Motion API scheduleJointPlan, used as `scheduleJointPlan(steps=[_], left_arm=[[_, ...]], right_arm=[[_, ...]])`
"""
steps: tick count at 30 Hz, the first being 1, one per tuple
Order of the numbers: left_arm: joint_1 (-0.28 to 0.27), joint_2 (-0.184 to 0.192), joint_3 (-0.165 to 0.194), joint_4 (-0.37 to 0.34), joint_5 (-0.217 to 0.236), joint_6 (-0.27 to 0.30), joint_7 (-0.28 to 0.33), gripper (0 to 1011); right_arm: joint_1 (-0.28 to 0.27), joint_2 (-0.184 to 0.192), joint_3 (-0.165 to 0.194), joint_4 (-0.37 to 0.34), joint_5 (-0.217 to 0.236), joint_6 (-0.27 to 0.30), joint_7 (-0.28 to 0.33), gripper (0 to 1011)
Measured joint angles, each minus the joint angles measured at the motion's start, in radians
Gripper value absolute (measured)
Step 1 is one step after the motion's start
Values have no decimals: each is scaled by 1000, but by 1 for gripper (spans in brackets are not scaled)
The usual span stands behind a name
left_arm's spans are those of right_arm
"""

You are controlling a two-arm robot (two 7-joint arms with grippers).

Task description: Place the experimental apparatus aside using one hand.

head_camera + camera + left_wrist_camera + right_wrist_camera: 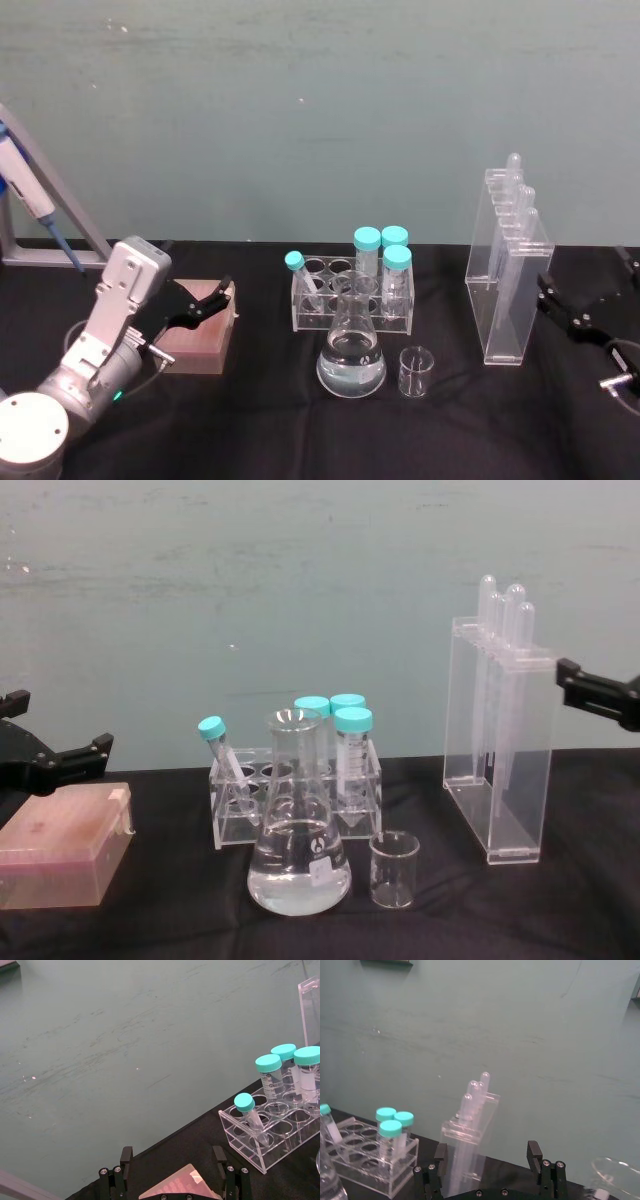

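The experimental apparatus stands on the black table. It is a tall clear acrylic stand (pixel 508 270) (pixel 498 750) holding plastic pipettes, a conical flask (pixel 351 350) (pixel 298 850) with clear liquid, and a small empty beaker (pixel 415 372) (pixel 392 870). My right gripper (pixel 585 290) is open just right of the acrylic stand, apart from it. In the right wrist view the right gripper (pixel 487 1152) faces the stand (pixel 467 1140) with nothing between its jaws. My left gripper (pixel 213 300) (pixel 172 1162) is open over a pink box (pixel 195 335), far left of the glassware.
A clear tube rack (pixel 352 295) (pixel 295 780) with teal-capped tubes stands right behind the flask. A blue pipettor (pixel 30 200) leans on a frame at the far left. A glass rim (pixel 615 1175) shows beside the right gripper. A green wall closes the back.
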Motion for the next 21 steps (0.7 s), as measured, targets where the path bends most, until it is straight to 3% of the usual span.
scheduleJointPlan(steps=[10,21], left_arm=[[0,0,0,0,0,0,0,1000],[0,0,0,0,0,0,0,1000]], right_arm=[[22,-82,-2,19,-6,4,-1,1010],[42,-174,-10,44,-69,14,-47,1010]])
